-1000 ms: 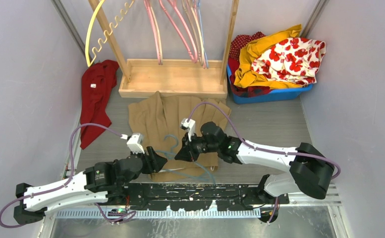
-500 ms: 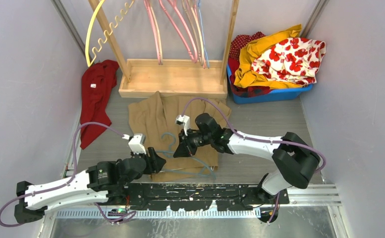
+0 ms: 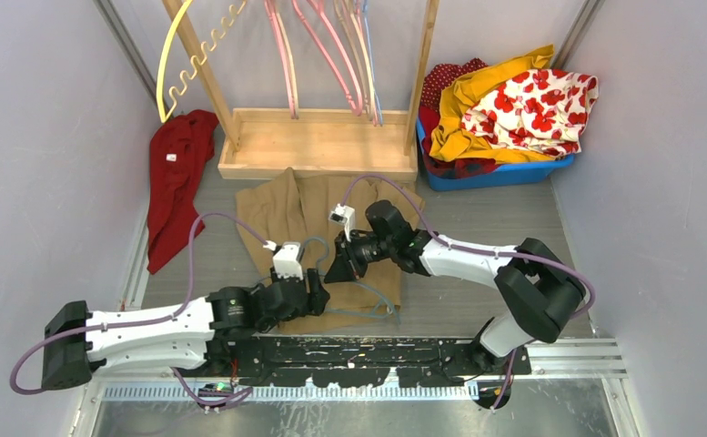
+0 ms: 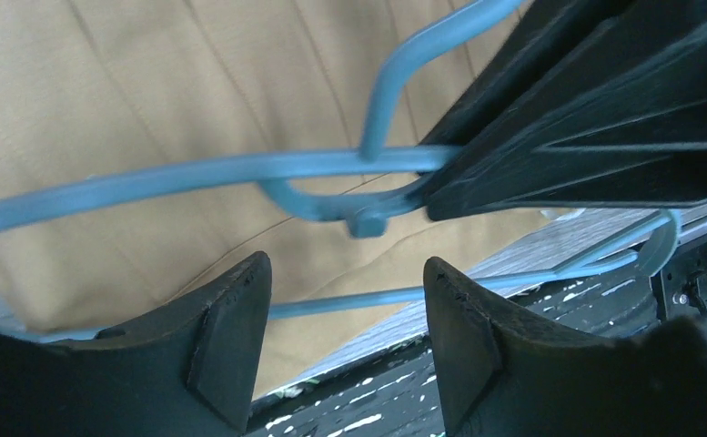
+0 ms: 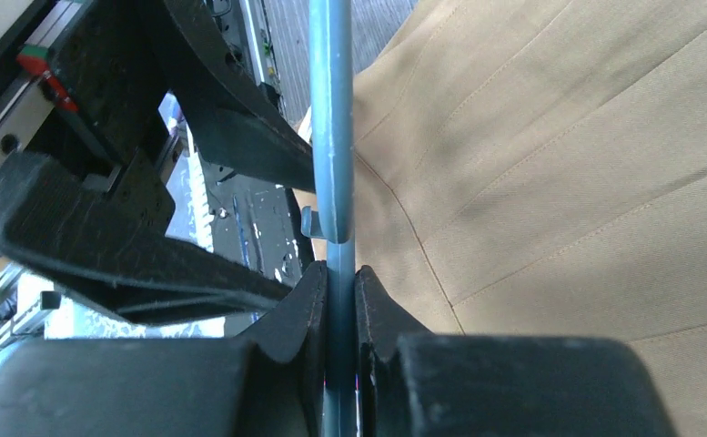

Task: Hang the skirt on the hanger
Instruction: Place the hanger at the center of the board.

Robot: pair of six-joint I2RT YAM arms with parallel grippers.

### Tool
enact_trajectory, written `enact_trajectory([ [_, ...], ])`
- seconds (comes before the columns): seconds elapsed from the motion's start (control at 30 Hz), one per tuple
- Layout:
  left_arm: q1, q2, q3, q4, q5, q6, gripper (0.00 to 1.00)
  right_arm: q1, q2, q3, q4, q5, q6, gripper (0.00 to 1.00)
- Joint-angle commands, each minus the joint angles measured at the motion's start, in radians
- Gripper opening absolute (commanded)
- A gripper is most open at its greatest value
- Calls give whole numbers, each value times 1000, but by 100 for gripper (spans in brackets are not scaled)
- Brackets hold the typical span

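Note:
A tan skirt [image 3: 281, 214] lies flat on the grey table in front of the wooden rack. A light blue hanger [image 3: 381, 299] lies over its near part. My right gripper [image 3: 341, 269] is shut on the hanger's bar [image 5: 331, 137], held over the skirt [image 5: 559, 164]. My left gripper [image 3: 318, 296] is open and empty just left of it, low over the skirt's near edge. In the left wrist view the hanger [image 4: 195, 173] crosses above my open fingertips [image 4: 231, 319], with the skirt [image 4: 149, 82] beneath and the right gripper's black body at upper right.
A wooden rack base [image 3: 318, 144] with pink and blue hangers [image 3: 327, 50] stands at the back. A red garment [image 3: 175, 177] lies at the left. A blue bin [image 3: 495, 173] piled with yellow and red-flowered clothes [image 3: 522, 105] sits at the back right. A black rail [image 3: 368, 350] runs along the near edge.
My left arm has moved a little right and down, and its gripper still sits beside the right gripper. The right gripper stays shut on the hanger and has shifted slightly.

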Motion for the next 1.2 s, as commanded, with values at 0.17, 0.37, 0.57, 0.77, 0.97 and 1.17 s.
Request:
enact_trajectory([
  [0.17,3,190,67,231,40,36,59,-24,32,32,11,-17,-51,1],
  [0.37,3,177,23,338,33,56,62,-29,40,33,8,-6,-59,1],
  [0.57,3,178,15,320,38,45,61,-31,71,57,-38,27,-81,9],
  [0.77,3,163,-12,326,43,29,58,-34,107,79,-74,57,-103,15],
  [0.97,3,152,-17,301,41,19,58,-38,164,116,-113,92,-106,23],
  [1.17,3,149,-4,283,42,17,57,-42,228,194,-218,115,-103,33],
])
